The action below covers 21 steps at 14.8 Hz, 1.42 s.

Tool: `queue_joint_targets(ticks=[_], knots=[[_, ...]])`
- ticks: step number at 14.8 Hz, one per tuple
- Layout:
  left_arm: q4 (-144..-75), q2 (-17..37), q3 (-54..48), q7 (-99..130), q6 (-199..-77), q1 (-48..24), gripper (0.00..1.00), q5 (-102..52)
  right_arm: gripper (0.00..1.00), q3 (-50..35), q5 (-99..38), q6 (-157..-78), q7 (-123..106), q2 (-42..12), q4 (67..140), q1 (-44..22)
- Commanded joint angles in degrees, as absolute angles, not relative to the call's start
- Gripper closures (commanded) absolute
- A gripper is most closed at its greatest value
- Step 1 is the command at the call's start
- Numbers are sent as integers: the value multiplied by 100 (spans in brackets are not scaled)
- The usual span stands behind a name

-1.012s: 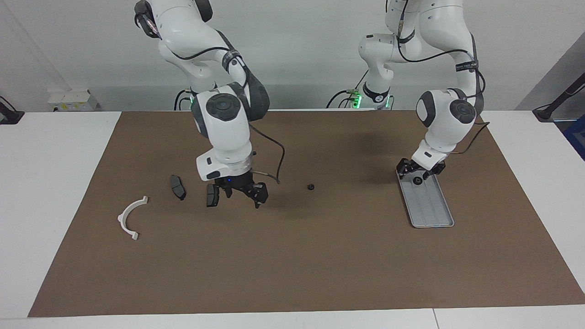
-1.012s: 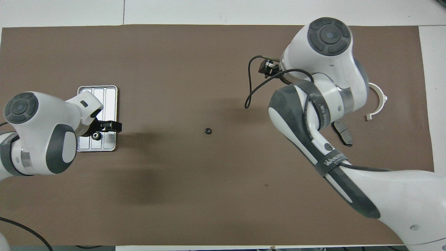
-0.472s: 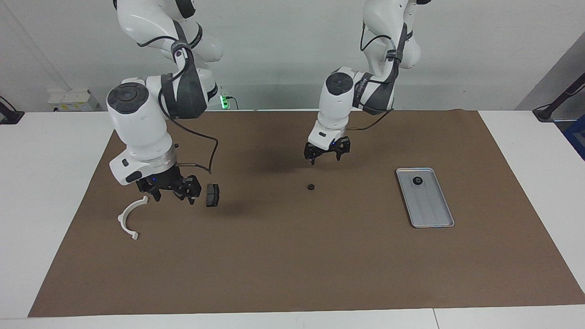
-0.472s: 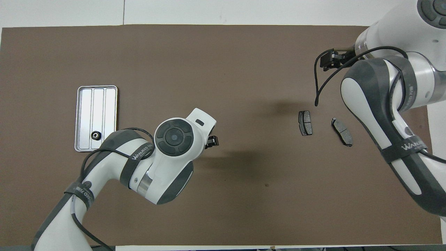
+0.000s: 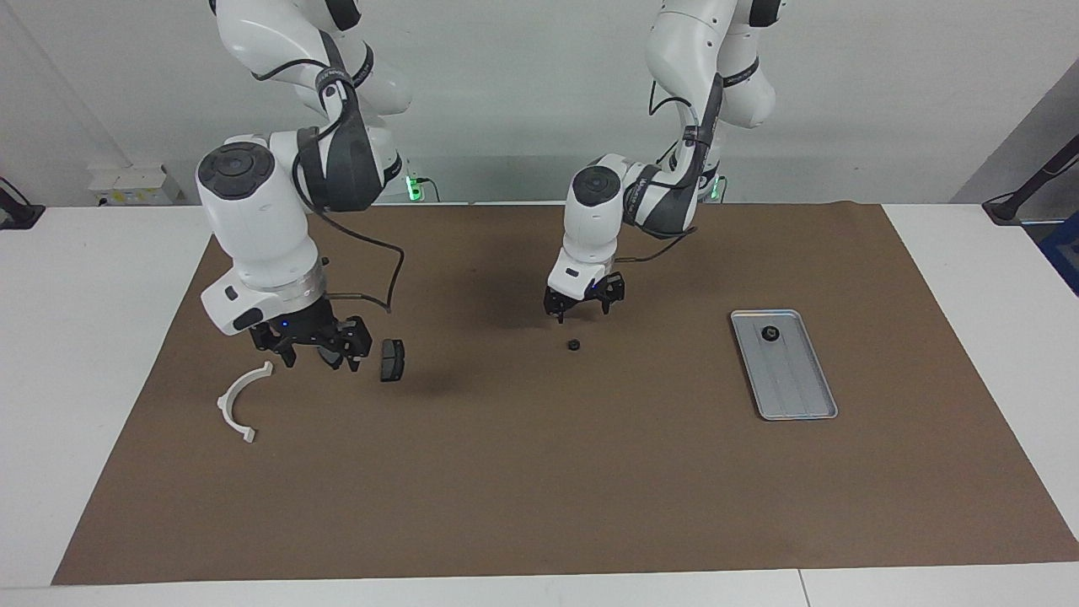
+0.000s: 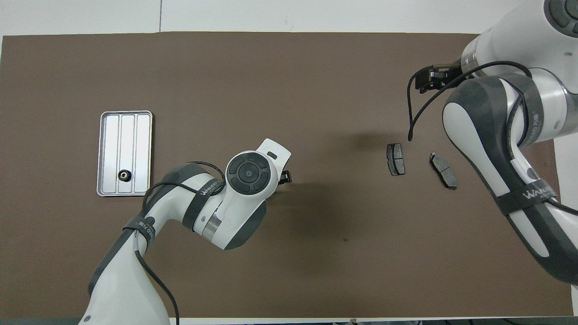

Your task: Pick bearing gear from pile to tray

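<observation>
A small black bearing gear (image 5: 573, 345) lies on the brown mat near the table's middle. My left gripper (image 5: 580, 314) hangs open just above it, on its robot-ward side, not touching; in the overhead view the left hand (image 6: 253, 174) covers this gear. Another gear (image 5: 769, 333) (image 6: 123, 175) lies in the silver tray (image 5: 797, 396) (image 6: 126, 124) at the left arm's end. My right gripper (image 5: 320, 358) (image 6: 429, 79) is open and empty, high over the pile, between the white half-ring bracket (image 5: 236, 400) and a brake pad (image 5: 392, 360).
Two dark brake pads (image 6: 395, 159) (image 6: 443, 170) lie side by side at the right arm's end. The right arm hides the bracket in the overhead view. The brown mat (image 5: 539, 489) covers most of the white table.
The left gripper left the tray, where a gear now lies, and came over the gear on the mat. The right gripper swung from mid-mat to the bracket end, uncovering a pad.
</observation>
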State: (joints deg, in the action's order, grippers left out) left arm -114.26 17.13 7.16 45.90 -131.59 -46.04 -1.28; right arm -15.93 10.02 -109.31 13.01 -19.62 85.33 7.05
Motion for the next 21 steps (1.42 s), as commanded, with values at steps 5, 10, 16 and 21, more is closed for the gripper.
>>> queue_joint_targets(ticks=[5, 10, 16, 21], knots=[[-10793, 2215, 765, 4632, -13298, -4562, 0, -53, 0, -4, 134, -10091, 196, -1091, 8745, -376], [-10837, 2320, 773, 4614, -13517, -4535, 2, 26, 0, 202, 0, -9380, -79, -318, 8938, -457], [-10881, 2320, 765, 4641, -13553, -4526, 7, 26, 0, 202, 18, -8720, -70, 281, 9088, -396], [-10925, 2320, 765, 4658, -13597, -4535, 15, 26, 0, 150, 70, -8456, -62, 246, 9062, -360]])
